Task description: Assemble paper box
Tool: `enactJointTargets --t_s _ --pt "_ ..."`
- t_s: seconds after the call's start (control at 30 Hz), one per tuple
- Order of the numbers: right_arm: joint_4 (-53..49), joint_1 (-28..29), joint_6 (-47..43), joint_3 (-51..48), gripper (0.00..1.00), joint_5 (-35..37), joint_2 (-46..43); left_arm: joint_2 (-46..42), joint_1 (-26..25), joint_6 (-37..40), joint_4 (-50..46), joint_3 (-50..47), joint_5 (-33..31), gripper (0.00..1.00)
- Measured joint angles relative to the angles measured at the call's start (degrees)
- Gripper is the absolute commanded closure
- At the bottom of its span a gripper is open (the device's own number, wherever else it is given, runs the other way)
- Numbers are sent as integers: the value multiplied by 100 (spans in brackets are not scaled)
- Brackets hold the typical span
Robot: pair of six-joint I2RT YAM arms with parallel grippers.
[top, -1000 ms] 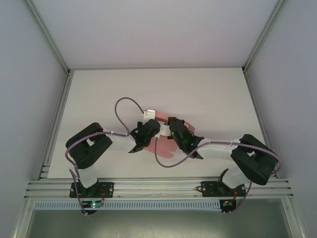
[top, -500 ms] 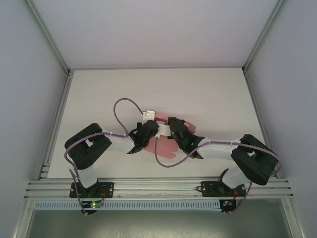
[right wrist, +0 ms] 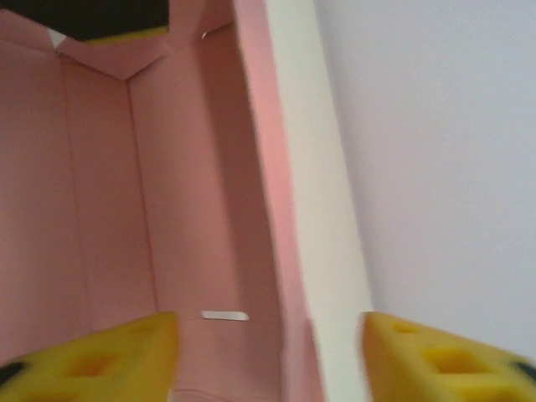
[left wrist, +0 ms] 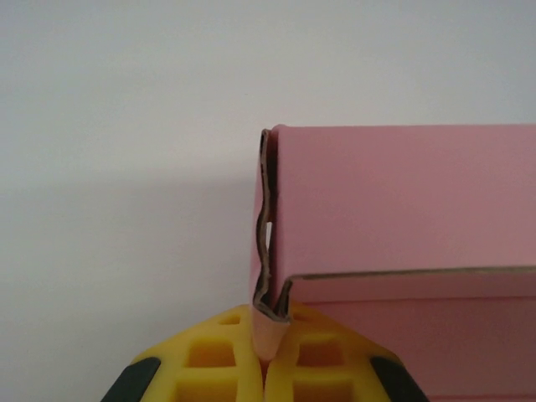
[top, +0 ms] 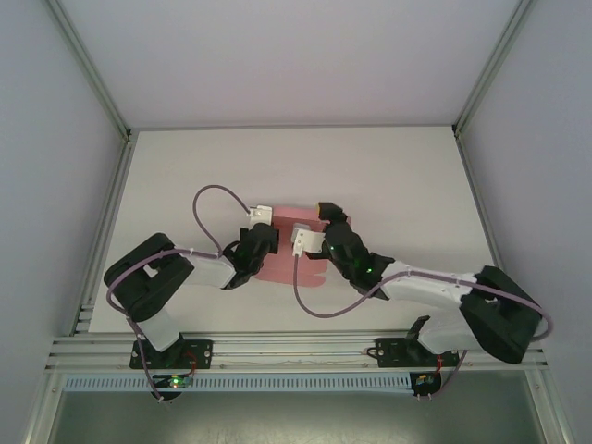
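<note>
The left tool (left wrist: 270,362) clenches the box (left wrist: 402,201) by its folded corner edge; the right tool (right wrist: 268,347) is released, fingers (right wrist: 100,352) astride a box wall.

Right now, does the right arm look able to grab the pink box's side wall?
Probably yes. The right gripper is open, and the paper box's side wall stands between its fingers with nothing in the way. The left gripper is shut on another wall, which should steady it.
</note>
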Motion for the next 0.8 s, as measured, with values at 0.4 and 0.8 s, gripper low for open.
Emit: enactJointTargets --t_s 0.4,0.8 --pt "-103 -52 1215 -74 2 -907 -2164 -1360 247 -11 39 -385 570 100" --pt "-669 -894 3355 804 2 -758 -1996 -2553 743 -315 -181 -1040 1366 100"
